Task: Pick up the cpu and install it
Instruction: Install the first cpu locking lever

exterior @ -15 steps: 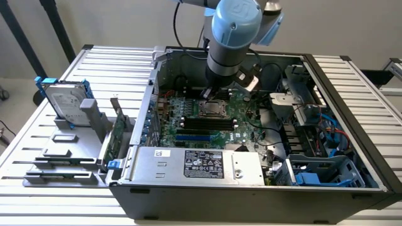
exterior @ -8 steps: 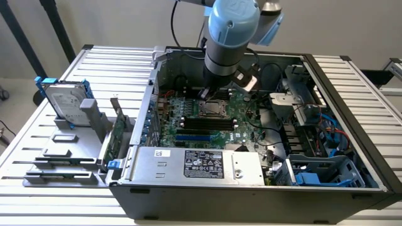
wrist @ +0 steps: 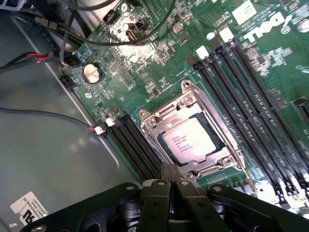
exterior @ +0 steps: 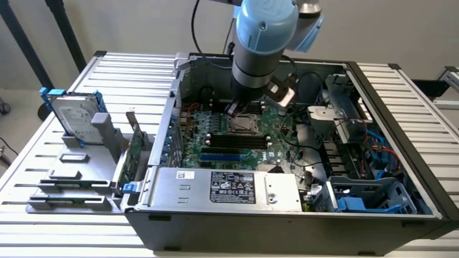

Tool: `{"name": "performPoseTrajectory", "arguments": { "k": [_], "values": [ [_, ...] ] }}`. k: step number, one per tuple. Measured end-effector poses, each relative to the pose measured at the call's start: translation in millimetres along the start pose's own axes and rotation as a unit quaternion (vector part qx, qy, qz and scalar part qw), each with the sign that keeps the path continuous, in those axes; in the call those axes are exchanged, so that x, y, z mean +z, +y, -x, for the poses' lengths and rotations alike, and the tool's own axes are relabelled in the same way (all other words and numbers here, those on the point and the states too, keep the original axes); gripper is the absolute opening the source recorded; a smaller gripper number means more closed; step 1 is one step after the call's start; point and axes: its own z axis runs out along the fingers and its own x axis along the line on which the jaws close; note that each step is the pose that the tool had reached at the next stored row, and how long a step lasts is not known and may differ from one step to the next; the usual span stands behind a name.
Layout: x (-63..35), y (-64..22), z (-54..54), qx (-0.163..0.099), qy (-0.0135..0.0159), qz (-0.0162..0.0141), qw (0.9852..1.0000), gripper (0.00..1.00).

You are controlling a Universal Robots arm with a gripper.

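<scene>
Setting: slatted metal bench [exterior: 50, 226] under white walls; we saw an open PC case [exterior: 287, 226] lying across the middle of the exterior frame, and a grey rack [exterior: 79, 177] at lower left.
Rack: it held a hard drive [exterior: 72, 119] upright at left and a green card [exterior: 131, 156] on edge beside the case.
Cpu: the cpu [wrist: 188, 140] sat flat inside the socket [wrist: 149, 118] on the motherboard [wrist: 159, 63], centre of the wrist frame, silver top up, between the two banks of memory slots [wrist: 251, 92].
Gripper: the gripper [wrist: 170, 180] was clenched with nothing between its tips, which hung just off one edge of the socket frame.
Arm: the arm [exterior: 264, 48] reached down into the case from the top centre of the exterior frame.
Progress: we judged the chip carried over and placed, with the fingers no longer holding it.
Left: the socket looked unclamped, though we could not be sure the chip was fully seated.
Hidden: the arm covered at most the upper left edge of the socket in the exterior frame; the retention lever was hard to make out; whether the tips touched the frame we could not tell.
</scene>
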Motion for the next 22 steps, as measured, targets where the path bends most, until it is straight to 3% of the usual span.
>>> {"name": "performPoseTrajectory", "arguments": {
  "k": [18,22],
  "values": [
    [-30.2,11.3,34.0,0.0,-0.0001,-0.0001,1.0,0.11],
    [-33.7,12.6,40.9,0.001,-0.0011,-0.0015,1.0,0.11]
  ]
}}
